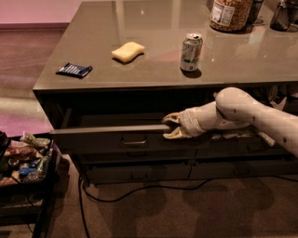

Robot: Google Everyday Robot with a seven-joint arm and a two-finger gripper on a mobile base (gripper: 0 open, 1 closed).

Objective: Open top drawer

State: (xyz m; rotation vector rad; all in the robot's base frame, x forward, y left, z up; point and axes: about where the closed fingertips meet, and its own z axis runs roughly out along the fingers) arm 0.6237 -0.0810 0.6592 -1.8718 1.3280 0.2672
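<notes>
Camera view: the only view, looking down on the tabletop and the cabinet front below it.
Top drawer: directly under the tabletop edge on the left half. Its front stands well forward of the cabinet face, so it is part-way out. The interior behind the front is in shadow.
Handle: a small loop at the centre of the front, with nothing on it.
Claw: at the right end of the drawer front's top edge. It is spread, with one finger above the edge and one below. This looks like a hook on the lip rather than a grip on the handle, probably so that the pull runs straight outward.
Arm: reaches in from the right, low and level with the drawer, which suits a horizontal pull.
Lower drawers: flush and closed, well clear of the claw.
Soda can: upright near the front edge, above the claw. It has green-and-white printing, but no word can be made out.
Sponge: yellow, lying flat to the left of the can.
Blue packet: flat near the left corner, with no readable writing.
Jar: at the back right, with a white panel of small print that is too fine to read.
Progress: judged partly done, with more travel probably left.
</notes>
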